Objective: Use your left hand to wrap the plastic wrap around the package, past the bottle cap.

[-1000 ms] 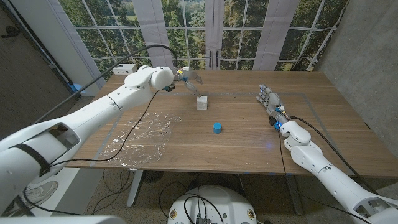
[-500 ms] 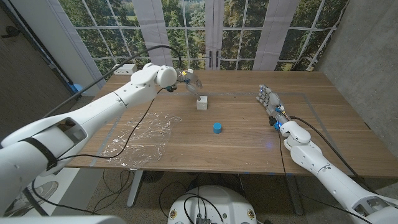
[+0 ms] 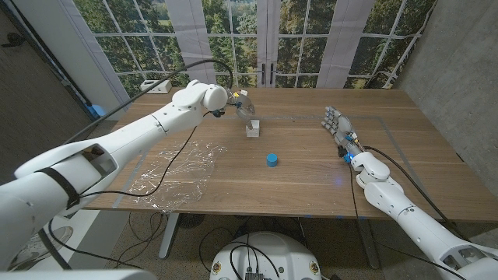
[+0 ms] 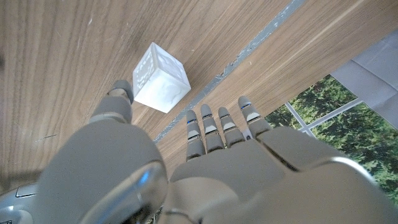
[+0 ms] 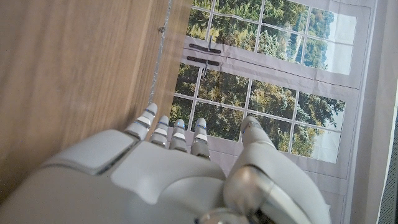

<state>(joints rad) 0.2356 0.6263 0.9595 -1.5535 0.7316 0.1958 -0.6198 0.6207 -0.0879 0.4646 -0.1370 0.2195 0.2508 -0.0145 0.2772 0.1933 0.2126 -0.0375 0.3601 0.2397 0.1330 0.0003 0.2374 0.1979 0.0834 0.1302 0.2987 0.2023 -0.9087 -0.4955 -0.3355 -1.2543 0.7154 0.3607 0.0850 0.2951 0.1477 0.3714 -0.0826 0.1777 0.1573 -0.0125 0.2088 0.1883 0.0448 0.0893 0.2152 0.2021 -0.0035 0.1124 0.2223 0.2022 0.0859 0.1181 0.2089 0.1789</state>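
**Where the three cameras look**

The head view looks down from above over the whole wooden table [image 3: 311, 167], facing the windows [image 3: 233, 35] behind it, both arms coming in from the bottom corners. The left wrist view sits close behind the left hand [image 4: 205, 168], looking along it at the white box [image 4: 160, 78], which also shows in the head view. The right wrist view looks along the right hand [image 5: 174, 174] toward the windows
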